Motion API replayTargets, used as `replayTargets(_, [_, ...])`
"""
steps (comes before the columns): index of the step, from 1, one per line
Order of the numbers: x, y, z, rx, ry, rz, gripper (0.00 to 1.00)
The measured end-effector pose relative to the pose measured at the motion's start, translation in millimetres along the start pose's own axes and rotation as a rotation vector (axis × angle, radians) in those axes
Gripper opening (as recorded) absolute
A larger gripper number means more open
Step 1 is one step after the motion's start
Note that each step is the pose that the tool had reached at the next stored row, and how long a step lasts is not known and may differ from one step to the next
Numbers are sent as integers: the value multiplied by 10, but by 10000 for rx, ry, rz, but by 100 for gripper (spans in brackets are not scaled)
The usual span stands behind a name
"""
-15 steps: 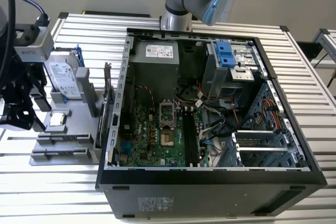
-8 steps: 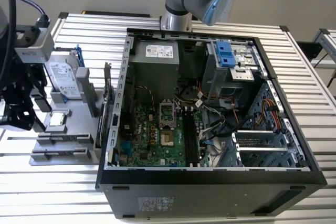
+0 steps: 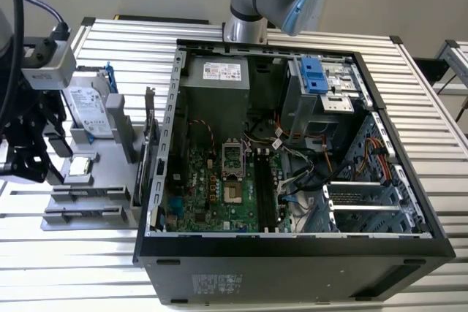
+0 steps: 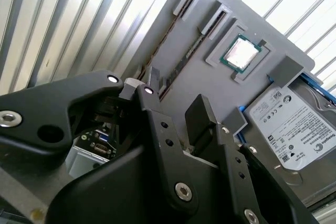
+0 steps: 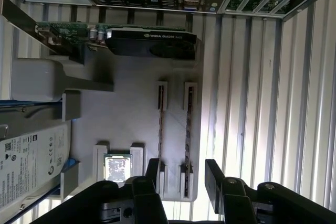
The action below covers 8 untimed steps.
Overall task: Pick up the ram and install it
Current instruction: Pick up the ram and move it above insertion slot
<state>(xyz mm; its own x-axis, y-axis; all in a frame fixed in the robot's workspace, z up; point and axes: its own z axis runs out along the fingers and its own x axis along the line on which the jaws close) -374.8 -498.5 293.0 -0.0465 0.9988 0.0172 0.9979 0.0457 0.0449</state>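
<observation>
Two thin dark ram sticks stand on edge in slotted holders on the grey parts tray. In the first wrist view they are the ram and a second stick beside it. In the second wrist view a ram stick runs toward the fingers. My gripper is open and hovers over the sticks' near ends, one finger beside the second stick and the other finger outside the first. The gripper is at the exterior view's far left, above the tray.
A silver processor chip and a hard drive lie on the tray next to the ram holders, and a graphics card stands at the tray's end. The open computer case with its motherboard is on the exterior view's right.
</observation>
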Motion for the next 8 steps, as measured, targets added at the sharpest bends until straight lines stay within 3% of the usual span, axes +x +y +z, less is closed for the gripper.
replayTargets(8, [0,-1,18,5,0,1,100])
